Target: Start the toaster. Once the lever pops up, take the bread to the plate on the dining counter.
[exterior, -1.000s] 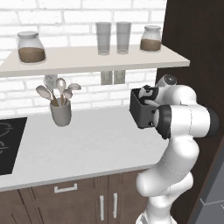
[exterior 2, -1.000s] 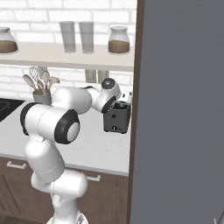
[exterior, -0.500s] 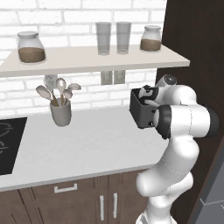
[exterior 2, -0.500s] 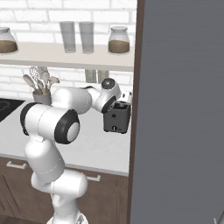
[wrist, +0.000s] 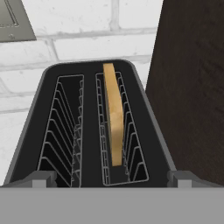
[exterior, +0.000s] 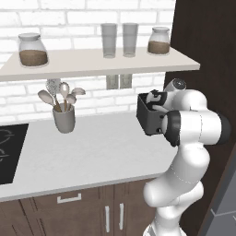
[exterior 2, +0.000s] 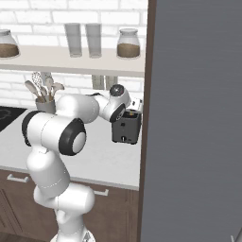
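Tool [wrist: 109, 180] spread wide, holding nothing, poised directly above the toaster [wrist: 92, 131]. Toaster sits on the bench [exterior: 92, 152] against the brick wall, a dark panel [wrist: 192, 87] close beside it. Bread [wrist: 113, 118] stands upright in the slot below the tool, nearer the panel. Risks as I judge them: I cannot see the lever from here, so a blind push may miss it or shove the toaster; descending off-centre could snag a finger on the slot wires.
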### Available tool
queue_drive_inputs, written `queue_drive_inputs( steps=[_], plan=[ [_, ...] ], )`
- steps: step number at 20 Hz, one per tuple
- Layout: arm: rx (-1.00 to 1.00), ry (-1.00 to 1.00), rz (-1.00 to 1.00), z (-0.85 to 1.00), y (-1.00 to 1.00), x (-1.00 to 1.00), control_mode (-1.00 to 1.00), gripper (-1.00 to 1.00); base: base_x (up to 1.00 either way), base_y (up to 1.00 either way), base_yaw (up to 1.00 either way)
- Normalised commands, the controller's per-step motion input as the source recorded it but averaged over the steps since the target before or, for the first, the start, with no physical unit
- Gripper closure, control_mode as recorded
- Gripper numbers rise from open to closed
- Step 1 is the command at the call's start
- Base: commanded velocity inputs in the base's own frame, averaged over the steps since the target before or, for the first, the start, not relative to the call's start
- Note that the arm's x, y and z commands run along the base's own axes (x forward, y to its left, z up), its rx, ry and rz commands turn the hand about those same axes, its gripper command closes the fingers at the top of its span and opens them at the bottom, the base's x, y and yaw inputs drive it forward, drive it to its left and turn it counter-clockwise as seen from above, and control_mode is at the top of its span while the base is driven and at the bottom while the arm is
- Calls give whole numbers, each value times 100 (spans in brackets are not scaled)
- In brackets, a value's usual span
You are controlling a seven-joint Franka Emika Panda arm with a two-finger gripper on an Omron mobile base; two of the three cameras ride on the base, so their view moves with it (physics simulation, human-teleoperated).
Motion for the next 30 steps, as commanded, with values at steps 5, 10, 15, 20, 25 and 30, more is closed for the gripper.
queue_drive_inputs(
  steps=[5, 10, 15, 20, 25, 30],
  plan=[
    [0, 0, 0, 0, 0, 0, -100, -100, 0, 0, 0],
    [0, 0, 0, 0, 0, 0, -100, -100, 0, 0, 0],
    [0, 0, 0, 0, 0, 0, -100, -100, 0, 0, 0],
    [0, 0, 0, 0, 0, 0, -100, -100, 0, 0, 0],
    [0, 0, 0, 0, 0, 0, -100, -100, 0, 0, 0],
    [0, 0, 0, 0, 0, 0, -100, -100, 0, 0, 0]
  ],
)
